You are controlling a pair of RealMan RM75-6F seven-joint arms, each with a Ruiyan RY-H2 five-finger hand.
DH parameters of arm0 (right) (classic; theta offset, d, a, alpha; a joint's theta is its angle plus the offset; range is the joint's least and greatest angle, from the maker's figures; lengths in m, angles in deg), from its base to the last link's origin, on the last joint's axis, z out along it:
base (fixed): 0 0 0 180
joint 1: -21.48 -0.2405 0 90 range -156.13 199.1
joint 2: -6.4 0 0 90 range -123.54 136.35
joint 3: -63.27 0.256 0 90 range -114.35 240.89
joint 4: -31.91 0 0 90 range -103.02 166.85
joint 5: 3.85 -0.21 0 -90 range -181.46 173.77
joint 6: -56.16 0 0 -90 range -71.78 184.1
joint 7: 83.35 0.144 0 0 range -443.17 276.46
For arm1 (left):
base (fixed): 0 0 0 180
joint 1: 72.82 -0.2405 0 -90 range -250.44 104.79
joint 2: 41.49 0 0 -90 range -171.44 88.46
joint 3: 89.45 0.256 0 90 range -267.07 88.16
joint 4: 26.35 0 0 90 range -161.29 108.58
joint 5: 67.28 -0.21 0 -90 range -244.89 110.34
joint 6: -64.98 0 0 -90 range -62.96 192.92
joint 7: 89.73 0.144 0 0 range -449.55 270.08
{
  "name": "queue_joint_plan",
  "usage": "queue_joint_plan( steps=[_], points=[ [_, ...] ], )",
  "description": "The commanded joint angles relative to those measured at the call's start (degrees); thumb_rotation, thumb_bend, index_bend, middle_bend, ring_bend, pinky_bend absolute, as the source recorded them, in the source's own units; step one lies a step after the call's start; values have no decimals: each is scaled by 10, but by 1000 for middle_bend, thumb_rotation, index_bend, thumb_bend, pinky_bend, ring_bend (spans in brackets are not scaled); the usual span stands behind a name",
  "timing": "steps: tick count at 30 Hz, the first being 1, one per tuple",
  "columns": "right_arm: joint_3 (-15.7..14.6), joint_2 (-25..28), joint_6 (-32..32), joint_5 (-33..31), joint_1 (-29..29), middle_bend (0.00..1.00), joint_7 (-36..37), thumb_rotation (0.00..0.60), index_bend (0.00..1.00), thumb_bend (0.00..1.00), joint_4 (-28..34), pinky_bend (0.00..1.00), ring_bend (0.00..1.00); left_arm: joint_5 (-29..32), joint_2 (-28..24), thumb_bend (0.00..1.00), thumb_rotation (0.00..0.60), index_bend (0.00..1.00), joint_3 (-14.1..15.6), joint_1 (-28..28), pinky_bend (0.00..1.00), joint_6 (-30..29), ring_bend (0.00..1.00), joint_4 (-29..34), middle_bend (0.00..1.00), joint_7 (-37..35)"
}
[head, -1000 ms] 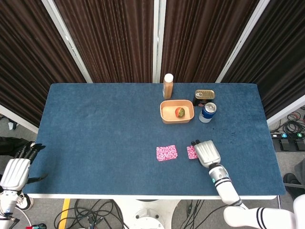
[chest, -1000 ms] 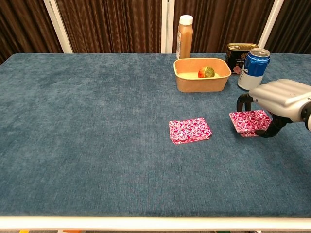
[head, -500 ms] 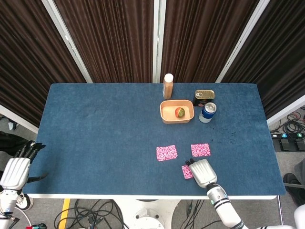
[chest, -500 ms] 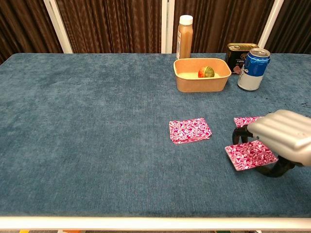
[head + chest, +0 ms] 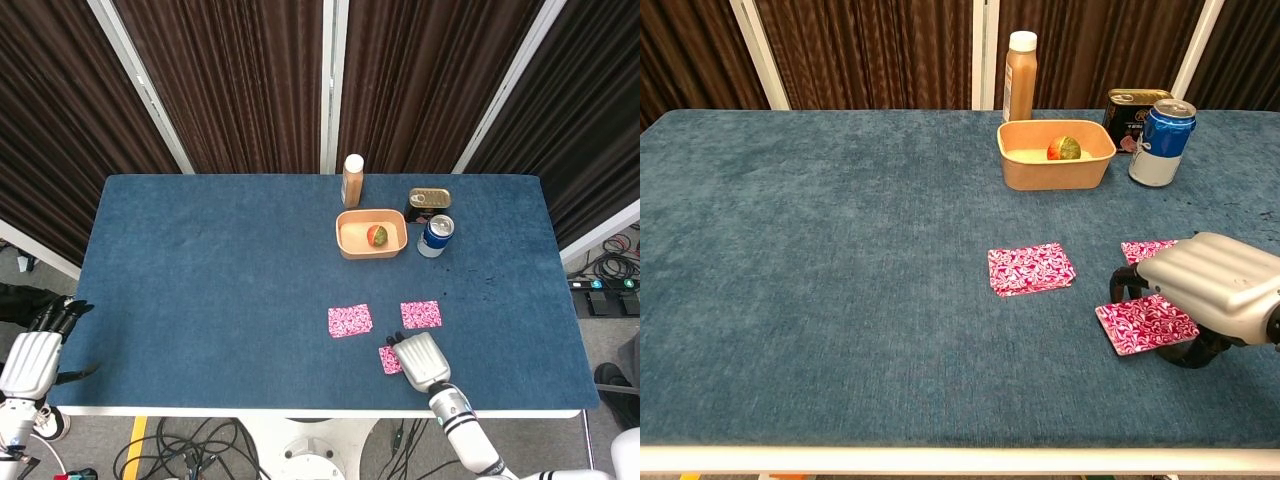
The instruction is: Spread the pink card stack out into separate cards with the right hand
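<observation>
Pink cards pinched under right hand near table's front edge, probably to lay apart from two cards already down. Left hand off-table, loosely open, holding nothing.

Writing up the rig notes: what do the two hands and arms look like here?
Both hands have a ribbed silver-grey back shell and black fingers. The right hand shows its shell most clearly in the chest view; behind it in the head view sits a wrist with black and white bands and a small teal spot, then a white forearm. The left hand shows the same silver shell and black fingers at the table's edge.
</observation>
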Motion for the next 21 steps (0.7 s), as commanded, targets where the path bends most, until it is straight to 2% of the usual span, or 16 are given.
queue_joint_plan(
  steps=[1, 8, 13, 18, 21],
  points=[
    [1, 3, 7, -4, -2, 299, -2, 600, 339, 189, 4, 835, 750, 0, 0, 7, 600, 176, 0, 0, 185, 0, 23, -1, 150, 0],
    [3, 11, 17, -17, -6, 193, -8, 600, 185, 145, 17, 835, 747, 0, -1, 6, 600, 176, 0, 0, 185, 0, 23, 2, 150, -5],
    [6, 28, 6, 2, -3, 185, 6, 600, 169, 144, 41, 835, 747, -1, -2, 6, 600, 176, 0, 0, 185, -1, 23, 3, 151, -5],
    [9, 89, -42, 86, 17, 200, 66, 600, 165, 134, 91, 835, 747, -2, -3, 6, 600, 176, 1, 0, 185, -1, 23, 5, 150, -3],
    [-2, 143, -73, 167, 37, 228, 145, 600, 187, 136, 96, 835, 747, -3, -4, 6, 600, 176, 1, 1, 185, 0, 23, 7, 150, -1]
  ],
)
